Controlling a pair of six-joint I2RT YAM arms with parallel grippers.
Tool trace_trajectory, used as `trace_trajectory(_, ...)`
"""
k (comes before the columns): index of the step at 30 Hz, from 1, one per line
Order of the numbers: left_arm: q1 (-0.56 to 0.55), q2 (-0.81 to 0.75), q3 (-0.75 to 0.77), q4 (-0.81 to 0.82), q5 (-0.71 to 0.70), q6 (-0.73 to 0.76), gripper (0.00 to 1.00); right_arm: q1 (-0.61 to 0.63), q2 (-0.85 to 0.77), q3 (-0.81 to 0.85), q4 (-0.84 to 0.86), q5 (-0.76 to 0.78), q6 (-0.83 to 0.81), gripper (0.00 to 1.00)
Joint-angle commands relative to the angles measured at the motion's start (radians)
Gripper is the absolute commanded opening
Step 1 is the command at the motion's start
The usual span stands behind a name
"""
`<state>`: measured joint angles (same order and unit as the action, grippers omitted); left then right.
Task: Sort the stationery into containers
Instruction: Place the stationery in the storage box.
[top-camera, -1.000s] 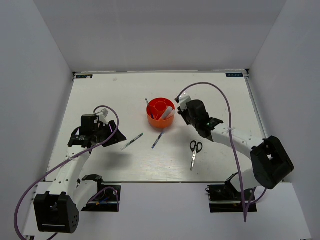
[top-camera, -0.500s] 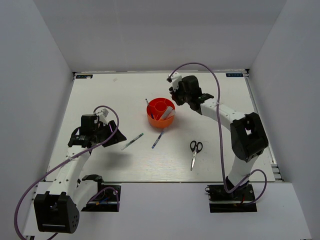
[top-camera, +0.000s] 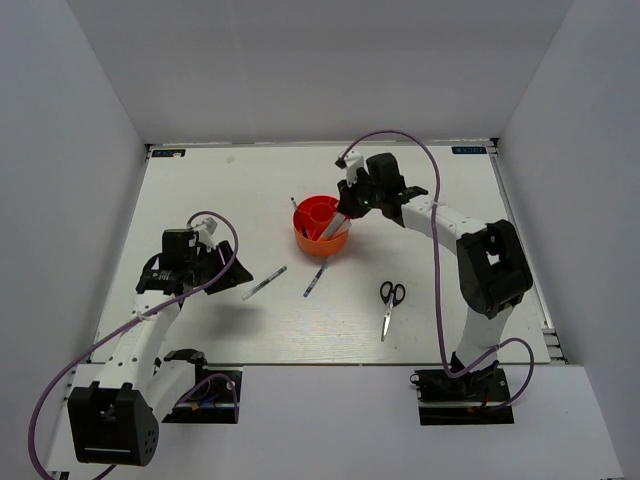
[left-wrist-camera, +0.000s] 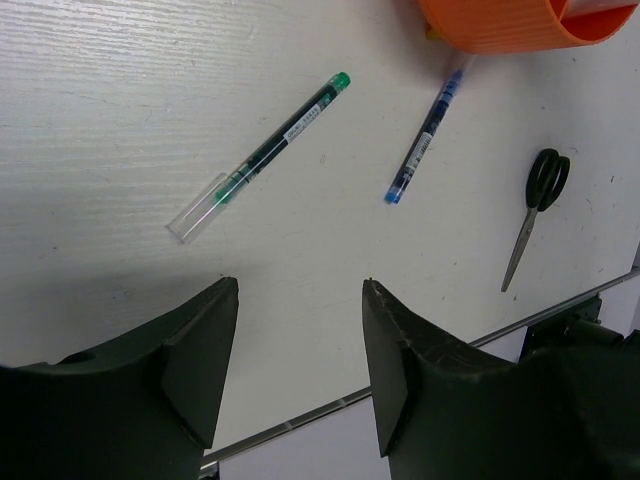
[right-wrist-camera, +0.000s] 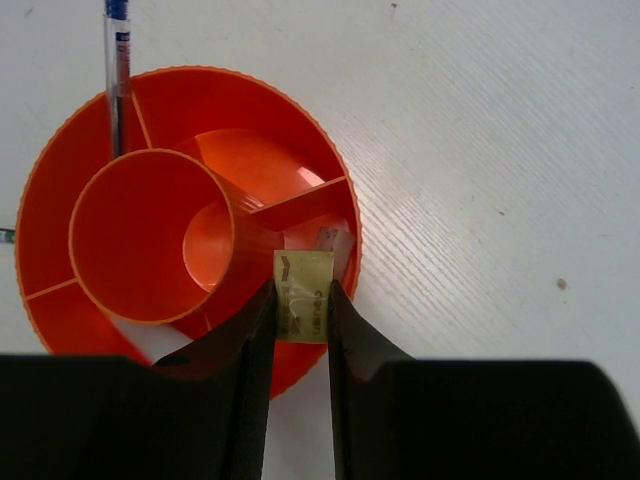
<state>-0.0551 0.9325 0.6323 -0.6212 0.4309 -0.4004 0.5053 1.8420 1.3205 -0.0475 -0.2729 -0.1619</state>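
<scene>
Now: right tool (right-wrist-camera: 300, 296) pinches the beige eraser (right-wrist-camera: 303, 283) over the orange organizer (right-wrist-camera: 200, 72), outer ring.
Next: spread jaws, drop it in.
Left tool (left-wrist-camera: 299, 288): wide, empty, above green pen (left-wrist-camera: 270, 150) on counter (left-wrist-camera: 100, 80).

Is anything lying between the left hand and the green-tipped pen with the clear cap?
Nothing visible does. Only bare white table lies between the open left hand and the thin green-tipped, clear-capped pen; the thin blue pen lies aside.
</scene>
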Motion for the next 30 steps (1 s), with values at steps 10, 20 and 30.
trace_trajectory(10, 0.001, 0.002, 0.001, 0.003, 0.009, 0.014, 0.63, 0.001, 0.028, 0.059, 0.003, -0.057, 0.038, 0.33)
trace_trajectory(20, 0.005, 0.002, 0.003, 0.005, 0.011, 0.014, 0.63, 0.002, -0.012, 0.049, 0.003, -0.014, 0.033, 0.46)
trace_trajectory(30, 0.003, 0.023, 0.000, 0.009, 0.045, 0.015, 0.30, -0.004, -0.150, 0.033, -0.060, 0.469, 0.058, 0.00)
